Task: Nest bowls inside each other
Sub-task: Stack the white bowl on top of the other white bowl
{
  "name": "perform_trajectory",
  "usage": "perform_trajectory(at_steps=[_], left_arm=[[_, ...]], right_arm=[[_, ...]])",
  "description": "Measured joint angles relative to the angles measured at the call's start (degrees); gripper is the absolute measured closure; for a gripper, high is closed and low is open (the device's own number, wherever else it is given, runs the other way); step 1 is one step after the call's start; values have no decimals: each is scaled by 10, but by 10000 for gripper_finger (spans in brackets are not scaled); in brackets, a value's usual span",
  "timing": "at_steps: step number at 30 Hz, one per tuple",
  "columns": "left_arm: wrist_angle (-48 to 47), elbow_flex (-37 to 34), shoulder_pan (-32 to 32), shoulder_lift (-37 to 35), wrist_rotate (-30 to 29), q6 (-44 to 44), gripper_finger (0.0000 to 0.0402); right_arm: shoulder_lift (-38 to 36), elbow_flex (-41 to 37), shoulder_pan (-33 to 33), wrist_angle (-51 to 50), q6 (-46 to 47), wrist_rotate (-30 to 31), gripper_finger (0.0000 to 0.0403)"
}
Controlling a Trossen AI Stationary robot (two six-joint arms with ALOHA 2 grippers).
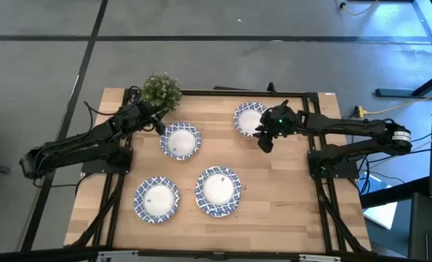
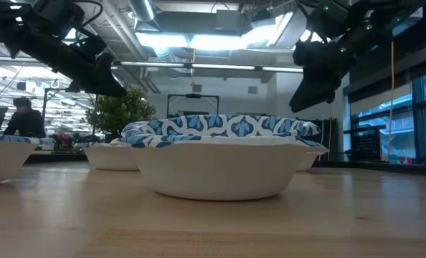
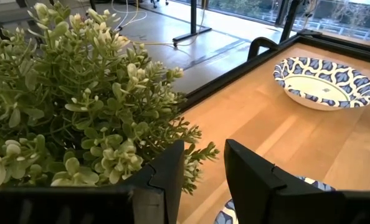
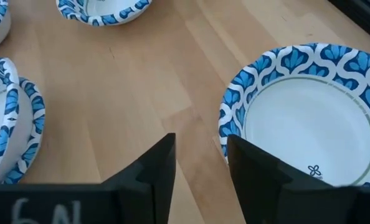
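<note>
In the high view four bowl spots show. One bowl (image 1: pixel 249 118) rests on its base at the far right, one (image 1: pixel 180 141) mid-table, one (image 1: pixel 156 199) near left. A stack of two nested bowls (image 1: pixel 218 191) sits near centre, the upper one resting inside the lower (image 2: pixel 220 154). My left gripper (image 1: pixel 160 127) hovers open between the green plant (image 1: pixel 161 90) and the mid-table bowl, whose rim (image 3: pixel 235 214) shows below its fingers. My right gripper (image 1: pixel 265 143) is open and raised beside the near rim of the far-right bowl (image 4: pixel 303 118).
The potted plant (image 3: pixel 66 106) stands at the far-left corner, close against my left gripper (image 3: pixel 205 180). A black frame (image 1: pixel 201 92) runs along the table's edges. Bare wood (image 1: pixel 281 204) lies to the right of the stack and along the near edge.
</note>
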Motion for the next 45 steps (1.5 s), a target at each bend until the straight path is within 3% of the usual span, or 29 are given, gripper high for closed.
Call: perform_trajectory(at_steps=[11,18,45], left_arm=[[0,0,0,0,0,0,292],[0,0,0,0,0,0,292],[0,0,0,0,0,-2,292]], right_arm=[[0,0,0,-6,-12,1,210],[0,0,0,-7,36,55,181],[-1,0,0,-3,18,50,163]])
